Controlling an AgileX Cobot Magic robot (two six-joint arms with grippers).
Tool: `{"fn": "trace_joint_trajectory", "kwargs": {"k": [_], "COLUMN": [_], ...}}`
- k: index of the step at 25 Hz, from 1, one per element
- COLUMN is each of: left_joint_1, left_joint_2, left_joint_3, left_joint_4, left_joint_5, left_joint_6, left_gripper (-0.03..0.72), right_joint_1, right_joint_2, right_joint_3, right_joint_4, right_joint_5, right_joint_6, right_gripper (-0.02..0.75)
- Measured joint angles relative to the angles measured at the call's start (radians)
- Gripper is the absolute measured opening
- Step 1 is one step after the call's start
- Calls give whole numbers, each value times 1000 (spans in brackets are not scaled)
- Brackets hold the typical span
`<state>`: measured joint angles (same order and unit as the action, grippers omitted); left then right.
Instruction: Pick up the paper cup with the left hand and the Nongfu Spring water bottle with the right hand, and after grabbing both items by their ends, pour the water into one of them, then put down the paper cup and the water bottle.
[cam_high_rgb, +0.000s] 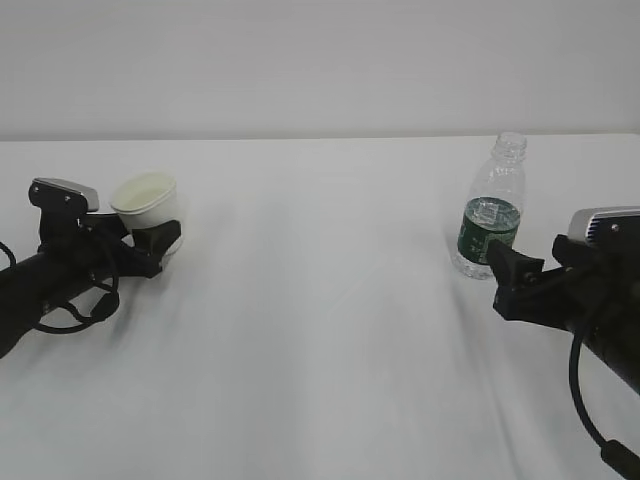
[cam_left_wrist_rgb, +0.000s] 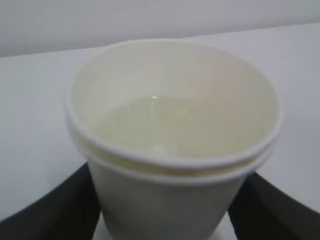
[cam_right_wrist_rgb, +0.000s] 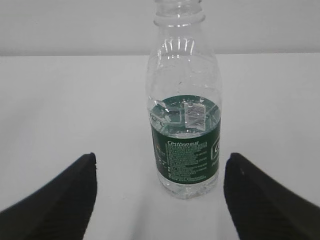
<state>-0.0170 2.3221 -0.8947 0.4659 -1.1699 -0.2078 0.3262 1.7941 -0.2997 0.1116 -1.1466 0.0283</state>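
Bench: a plain white bench (cam_high_rgb: 320, 330) carries everything, with a pale blank wall behind it.
Paper cup: the paper cup (cam_high_rgb: 147, 205) stands upright at the left of the bench; from my left wrist it looks like two rims nested one inside the other, and a pale liquid lies in the bottom.
My left end effector: my left end effector (cam_high_rgb: 150, 240) sits around the lower part of the cup, a dark finger (cam_left_wrist_rgb: 47, 210) showing on each side of it; I cannot tell whether the fingers press on the cup wall or stand just off it.
Water bottle: the C'estbon water bottle (cam_high_rgb: 490, 210) stands upright at the right of the bench, uncapped, with water (cam_right_wrist_rgb: 185, 187) up to about the top of its green label.
My right end effector: my right end effector (cam_high_rgb: 515, 270) is spread wide and holds nothing; the bottle stands ahead of it, between the finger (cam_right_wrist_rgb: 55, 200) tips but nearer the right one, and apart from both.
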Motion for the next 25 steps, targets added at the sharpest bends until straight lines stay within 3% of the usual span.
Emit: {"fn": "trace_joint_trajectory", "kwargs": {"k": [5,25], "left_joint_1": [0,0], "left_joint_2": [9,-11], "left_joint_3": [0,2], "left_joint_4": [20,92], "left_joint_5": [10,12], "left_joint_6": [0,0], "left_gripper": [598,630], "right_joint_1": [0,0], "right_joint_2": [0,0], "right_joint_3": [0,0], "right_joint_4": [0,-1], "right_joint_5": [0,0], "right_joint_6": [2,4], "right_gripper": [593,593]}}
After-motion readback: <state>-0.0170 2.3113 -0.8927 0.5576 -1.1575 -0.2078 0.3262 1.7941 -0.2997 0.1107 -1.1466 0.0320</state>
